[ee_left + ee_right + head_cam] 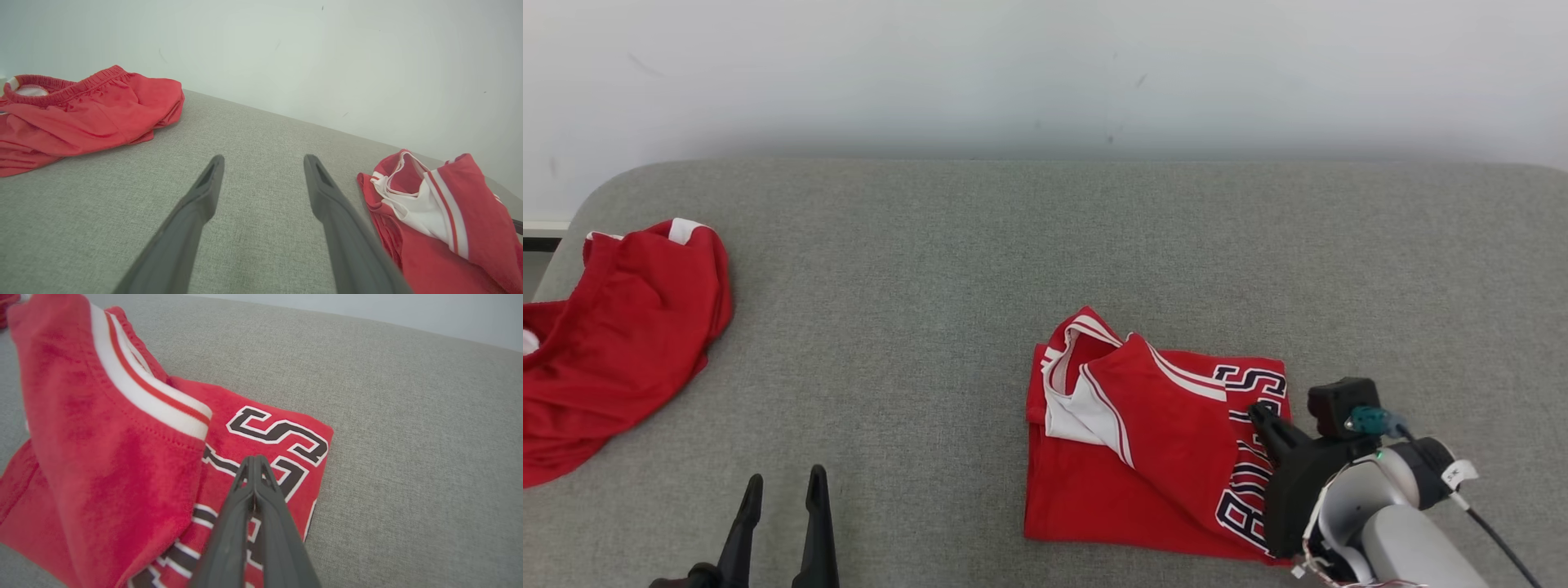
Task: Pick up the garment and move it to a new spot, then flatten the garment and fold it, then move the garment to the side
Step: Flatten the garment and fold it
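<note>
The jersey (1143, 441) lies right of centre on the grey counter (915, 327), red with white trim and dark outlined letters, folded into a rough square. One flap is turned over its middle, showing the white lining near the collar. The right gripper (1255, 412) sits over the jersey's right side. Its fingers (245, 522) are pressed tight together, with the tips above the lettering just beside the flap's edge. In the right wrist view no cloth shows between them, and whether the tips touch the fabric cannot be told. At the lower left, the left gripper (784, 478) hovers over bare counter with its fingers spread wide, well apart from the jersey. In the left wrist view the collar end of the jersey lies just to the right of that gripper. At the far left edge of the counter sits a second red garment (621, 343), rumpled, with an elastic waistband showing in the left wrist view. A pale wall (1045, 73) stands behind the counter.
</note>
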Available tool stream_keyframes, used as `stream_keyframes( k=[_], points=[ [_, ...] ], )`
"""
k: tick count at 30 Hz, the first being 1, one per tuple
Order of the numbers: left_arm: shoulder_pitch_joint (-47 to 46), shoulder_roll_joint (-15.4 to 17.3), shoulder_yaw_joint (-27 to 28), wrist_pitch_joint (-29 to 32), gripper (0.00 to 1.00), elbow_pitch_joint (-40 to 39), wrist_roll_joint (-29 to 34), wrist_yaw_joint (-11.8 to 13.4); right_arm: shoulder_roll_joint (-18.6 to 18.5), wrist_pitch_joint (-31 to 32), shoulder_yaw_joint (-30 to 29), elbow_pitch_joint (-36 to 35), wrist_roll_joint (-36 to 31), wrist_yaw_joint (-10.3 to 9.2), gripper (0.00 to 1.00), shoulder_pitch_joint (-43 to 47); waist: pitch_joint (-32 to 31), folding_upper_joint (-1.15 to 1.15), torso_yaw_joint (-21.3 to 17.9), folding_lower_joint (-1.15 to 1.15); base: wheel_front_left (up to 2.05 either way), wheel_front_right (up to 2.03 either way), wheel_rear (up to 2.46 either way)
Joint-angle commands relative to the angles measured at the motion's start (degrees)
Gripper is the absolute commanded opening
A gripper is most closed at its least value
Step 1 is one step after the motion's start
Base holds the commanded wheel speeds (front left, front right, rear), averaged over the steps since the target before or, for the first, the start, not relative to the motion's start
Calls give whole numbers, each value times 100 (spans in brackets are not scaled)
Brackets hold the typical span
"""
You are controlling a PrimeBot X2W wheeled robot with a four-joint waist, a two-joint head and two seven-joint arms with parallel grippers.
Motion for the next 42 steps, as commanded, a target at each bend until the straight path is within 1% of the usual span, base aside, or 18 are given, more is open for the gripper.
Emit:
stream_keyframes(
  k=[1, 5, 10, 13, 19, 22, 26, 27, 28, 29, 30, 32, 38, 42],
  points=[
    [66, 12, 6, -16, 100, -29, 23, 10, 37, -54, 37, 36, -30, -14, 0, 28, -1, 0, 5, 0, 0, 0, 0],
    [90, 30, 7, -16, 100, -55, 33, 10, 218, -232, 311, 99, -79, -14, 0, -37, -6, 0, 20, 0, 0, 0, 0],
    [103, 28, 30, -16, 100, -59, 28, 10, 446, -337, 757, -20, 29, -14, 0, -27, -28, 0, 29, 0, 0, 0, 0],
    [98, 22, 48, -16, 100, -54, 27, 10, 518, -293, 1136, -133, 29, -14, 0, -55, -24, 0, 17, 0, 0, 0, 0],
    [71, 16, 77, -16, 100, -25, 24, 10, 657, -120, 1871, -365, 301, -14, 0, -113, -6, 0, 2, 0, 0, 0, 0],
    [87, 13, 106, -16, 100, -19, 21, 10, 667, -207, 2023, -529, 419, -14, 0, -150, -27, 0, -19, 0, 0, 0, 0],
    [173, 1, 159, -16, 100, -17, 42, 10, 606, -495, 1879, -799, 357, -14, 0, -64, -111, 0, -79, 0, 0, 0, 0],
    [195, -3, 173, -16, 100, -21, 50, 10, 588, -610, 1778, -888, 311, -14, 38, -5, -140, 0, -96, 0, 0, 0, 0],
    [215, -5, 192, -16, 100, -28, 62, 10, 585, -727, 1655, -965, 264, -14, 68, 65, -173, 0, -118, 0, 0, 0, 0],
    [234, -11, 209, -16, 100, -35, 70, 10, 594, -833, 1506, -1042, 221, -14, 100, 152, -206, 0, -141, 0, 0, 0, 0],
    [234, -11, 209, -16, 100, -35, 70, 10, 594, -833, 1506, -1042, 221, -14, 100, 152, -206, 0, -141, 0, 0, 0, 0],
    [256, -16, 241, -16, 100, -66, 94, 10, 633, -1039, 1169, -1223, 99, -14, 100, 341, -279, 0, -195, 0, 0, 0, 0],
    [355, -19, 286, -16, 100, -146, 220, 10, 755, -1611, -15, -1700, -301, -14, 100, 1016, -473, 0, -372, 0, 0, 0, 0],
    [337, -1, 307, -16, 100, -173, 269, 10, 839, -1800, -753, -1861, -513, -14, 100, 1359, -545, 0, -489, 0, 0, 0, 0]
  ],
)
